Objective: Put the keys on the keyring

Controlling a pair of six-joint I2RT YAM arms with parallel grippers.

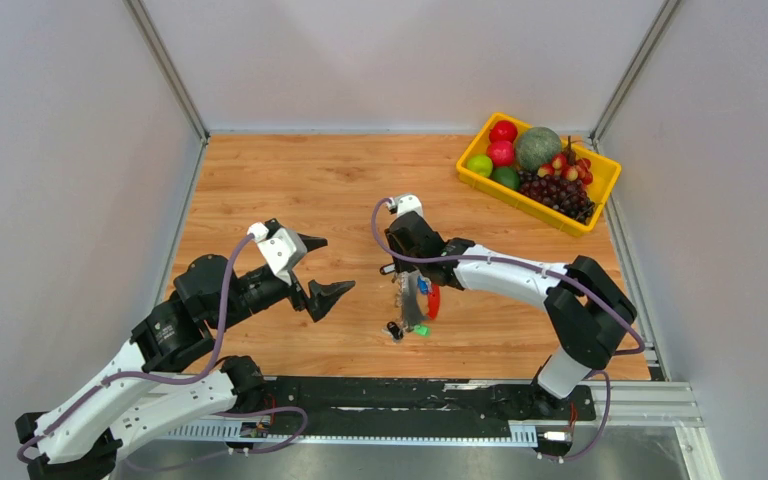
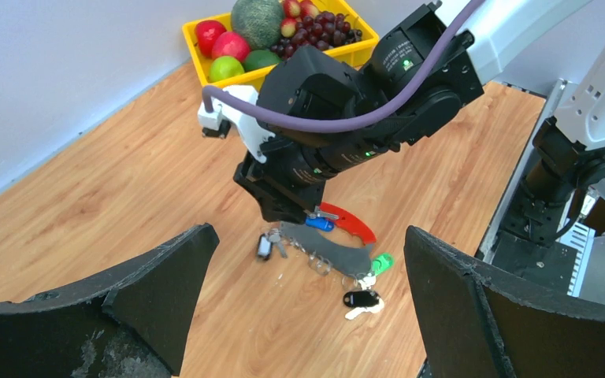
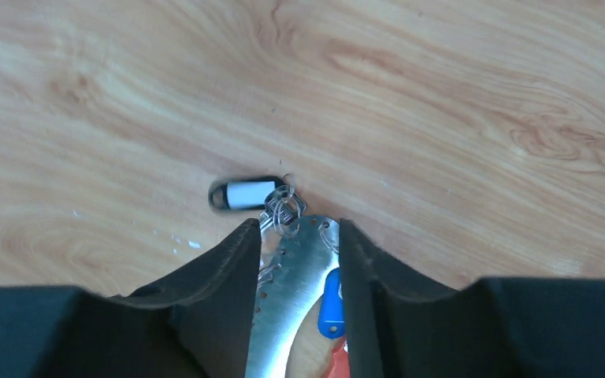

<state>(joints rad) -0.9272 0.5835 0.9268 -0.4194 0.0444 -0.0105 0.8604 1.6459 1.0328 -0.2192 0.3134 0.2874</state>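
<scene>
Right pincer [image 3: 295, 236] opens above the grey metal keyring strip with red curved edge [image 2: 332, 253], on the table at centre. The blue-headed key [image 2: 320, 224] looks threaded on. The black-headed key [image 2: 360, 298] and green-headed key [image 2: 381, 262] lie at its tip, attachment unclear. Left pincer [image 1: 338, 264] gapes wide.

Left black two-finger gripper [image 1: 328, 268] hovers at nine o'clock, jaws spread wide; right black gripper [image 3: 297, 240], at centre, opens above the grey-and-red keyring strip [image 2: 331, 252].

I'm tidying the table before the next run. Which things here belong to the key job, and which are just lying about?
For the job: keyring, on the table below the right gripper; blue key; green key; black key.
Lying about: yellow tray; fruit in it.
</scene>
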